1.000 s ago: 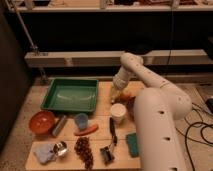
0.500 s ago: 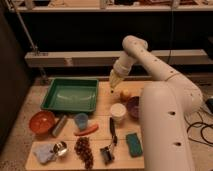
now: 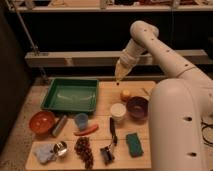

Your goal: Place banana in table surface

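We take the banana (image 3: 145,91) to be the slim, pale piece lying on the bench (image 3: 107,91) towards the far right. It sits just to the right of the round orange-yellow fruit (image 3: 125,94) and just beyond the purple bowl (image 3: 137,107). It is small and faint, so we offer that reading with some caution. If it is right, the fruit already rests on the bare wood, outside the green tray (image 3: 70,95).

We expect it to handle easily. It should be light, smooth-skinned and a little slippery, and its slight curve may let it rock or roll when set down. A real one would bruise under a hard squeeze. We would take hold across its narrow middle with a gentle pinch and set it down on its side, not on end.

The claw (image 3: 119,80) hangs in the air over the far edge of the bench, above and a little to the left of the round fruit, and it touches nothing on the wood. It looks pale yellowish at its end. It is shut, but we cannot tell whether it carries anything. The white cup (image 3: 118,111) stands well below it, nearer to us.
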`<state>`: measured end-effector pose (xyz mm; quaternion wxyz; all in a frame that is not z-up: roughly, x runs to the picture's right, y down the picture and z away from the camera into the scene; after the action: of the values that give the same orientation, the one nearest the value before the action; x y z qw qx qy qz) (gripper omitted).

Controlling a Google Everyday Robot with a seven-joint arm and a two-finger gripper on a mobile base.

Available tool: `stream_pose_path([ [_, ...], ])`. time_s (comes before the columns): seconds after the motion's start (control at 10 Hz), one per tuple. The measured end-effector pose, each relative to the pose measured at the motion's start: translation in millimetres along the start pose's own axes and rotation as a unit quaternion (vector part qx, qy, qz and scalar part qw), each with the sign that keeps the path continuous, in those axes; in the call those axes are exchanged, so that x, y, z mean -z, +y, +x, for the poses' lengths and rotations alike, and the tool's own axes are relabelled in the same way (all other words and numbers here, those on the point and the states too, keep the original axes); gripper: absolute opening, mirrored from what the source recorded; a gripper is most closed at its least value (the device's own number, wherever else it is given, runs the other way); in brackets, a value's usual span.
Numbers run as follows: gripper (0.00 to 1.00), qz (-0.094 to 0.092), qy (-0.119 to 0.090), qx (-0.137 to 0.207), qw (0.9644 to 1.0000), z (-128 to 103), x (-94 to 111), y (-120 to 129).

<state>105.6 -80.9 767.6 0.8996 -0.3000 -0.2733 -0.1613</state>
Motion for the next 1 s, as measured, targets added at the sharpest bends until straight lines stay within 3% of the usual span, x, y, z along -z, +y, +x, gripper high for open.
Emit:
stream_pose_path([
  [0.2,0.0,0.003,0.013,-0.037,0.9992,24,30,40],
  [0.5,0.0,0.008,0.021,-0.077,0.9968,37,51,72],
  [0.7,0.0,0.02,0.015,-0.113,0.9933,46,64,100],
  [0.9,0.0,0.036,0.009,-0.155,0.9873,58,77,137],
  [1.0,0.0,0.038,0.007,-0.158,0.9866,58,77,140],
])
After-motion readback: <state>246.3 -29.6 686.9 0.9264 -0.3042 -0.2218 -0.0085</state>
